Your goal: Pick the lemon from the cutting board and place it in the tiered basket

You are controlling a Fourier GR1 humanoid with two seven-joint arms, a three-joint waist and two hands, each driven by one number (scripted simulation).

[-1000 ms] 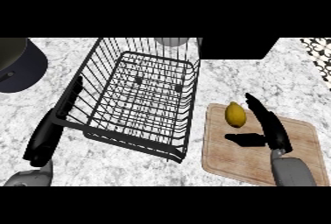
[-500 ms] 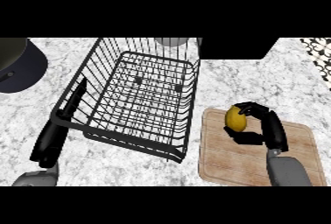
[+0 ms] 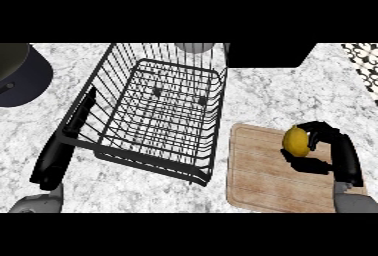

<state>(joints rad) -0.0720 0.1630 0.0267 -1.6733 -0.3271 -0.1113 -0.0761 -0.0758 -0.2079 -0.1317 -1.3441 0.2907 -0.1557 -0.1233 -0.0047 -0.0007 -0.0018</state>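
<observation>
The right hand [image 3: 334, 150] is now curling its fingers round the lemon [image 3: 295, 141], which a moment ago lay free on the cutting board [image 3: 258, 175]. It is holding the fruit over that board, right of the tiered basket [image 3: 159, 120], so the pick looks done. The left hand [image 3: 63, 150] is resting open beside the basket.

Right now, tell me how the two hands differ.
The right hand has its fingers curled round the lemon over the cutting board; the left hand holds nothing, its fingers straight. The right hand is by the view's right edge; the left hand lies along the left side of the tiered basket. Both are black, on grey forearms.
</observation>
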